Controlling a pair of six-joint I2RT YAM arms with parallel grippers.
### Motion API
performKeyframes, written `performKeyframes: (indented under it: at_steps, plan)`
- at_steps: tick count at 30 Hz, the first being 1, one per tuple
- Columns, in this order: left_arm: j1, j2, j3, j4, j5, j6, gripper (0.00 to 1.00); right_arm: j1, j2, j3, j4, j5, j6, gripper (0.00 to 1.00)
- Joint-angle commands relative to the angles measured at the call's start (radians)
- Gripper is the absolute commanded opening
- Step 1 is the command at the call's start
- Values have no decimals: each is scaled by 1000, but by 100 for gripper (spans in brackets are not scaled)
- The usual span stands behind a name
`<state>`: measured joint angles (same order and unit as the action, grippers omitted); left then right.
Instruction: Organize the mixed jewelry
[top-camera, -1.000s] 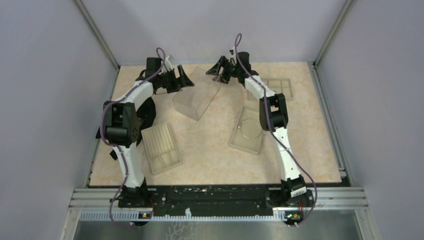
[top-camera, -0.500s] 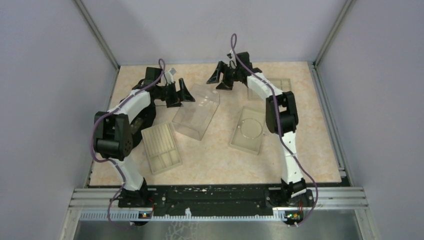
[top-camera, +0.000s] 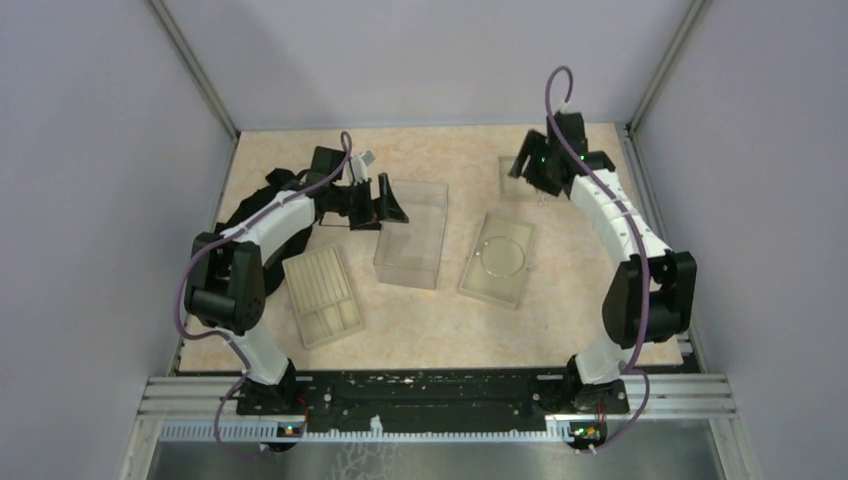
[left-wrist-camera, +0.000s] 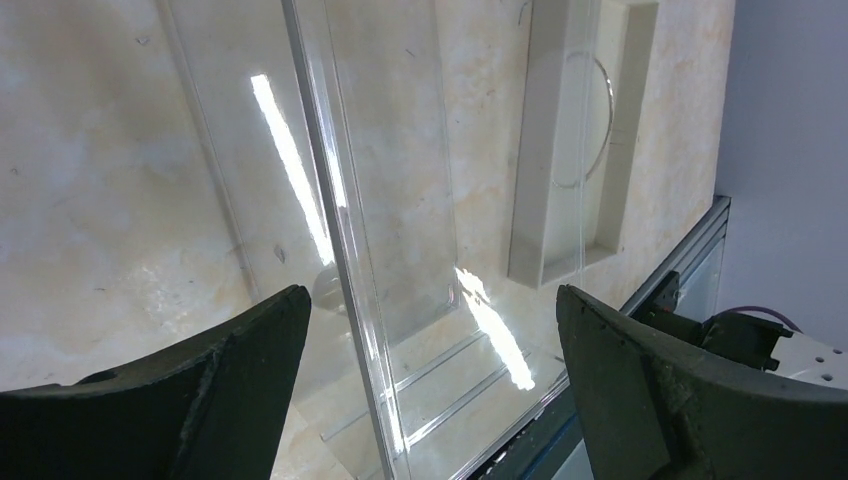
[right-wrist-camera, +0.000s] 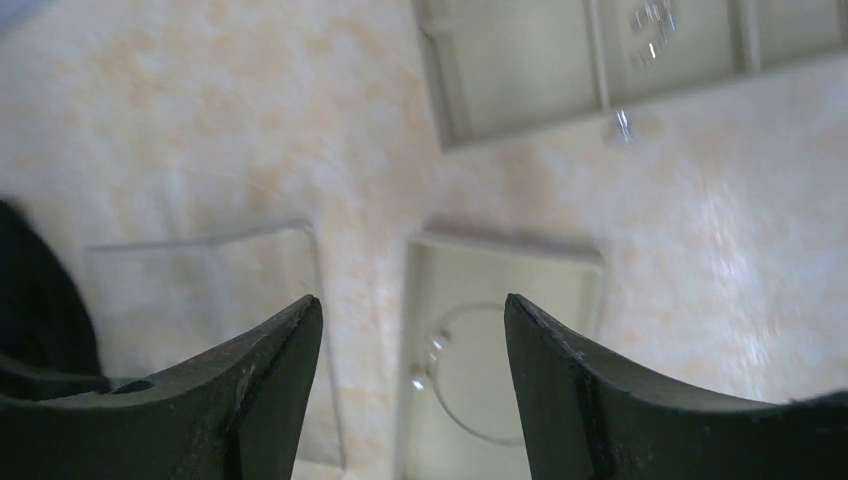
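Table: beige marbled top, everything sits on it.

Clear box: centre-left of the table, long side running near to far. Nothing visible inside it from the wrist view.

Ridged tray: left of the box and nearer the arm bases, just beside it, not touching.

Flat tray: right of the box, with a gap between them.

Compartment tray: far right part of the table, beyond the flat tray. In the top view it is mostly hidden under the right claw.

Left claw: at the box's far-left corner, low. Fingers spread wide, and the box's upright wall edge runs between them. Gripping nothing. Can't tell whether either finger touches the box.

Right claw: raised above the compartment tray. Fingers apart, nothing between them, camera looking down at the flat tray and the box.

Hoop: thin silver wire ring lying flat inside the flat tray, filling most of its width. Two small beads or a clasp sit on its far-left arc in the right wrist view, which is blurry.

Small pieces: a few shiny bits in one cell of the compartment tray. One more shiny bit lies on the table just outside that tray's edge. Too blurred to tell what they are.
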<state>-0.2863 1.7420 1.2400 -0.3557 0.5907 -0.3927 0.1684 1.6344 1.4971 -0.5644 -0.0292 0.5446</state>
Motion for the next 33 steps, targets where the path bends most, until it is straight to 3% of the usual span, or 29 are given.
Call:
performKeyframes:
  at_steps: [1,9,15,23,26,33]
  plan:
    - [-4,-43,-6,2,-18,17,98,20,-42,-189,-105,129,-10,65]
    - [-4,-24,23,4,-53,61,98,11,-31,-278,-114,222,30,58]
    - [-4,27,51,26,-62,72,98,1,50,-301,-70,215,11,53]
    - [-5,95,108,52,-57,82,98,-37,117,-347,16,163,-12,39]
    - [-5,139,155,52,-56,92,98,-41,128,-358,36,147,-21,31]
    - [-15,232,270,69,-16,98,98,-43,138,-366,48,100,-54,1]
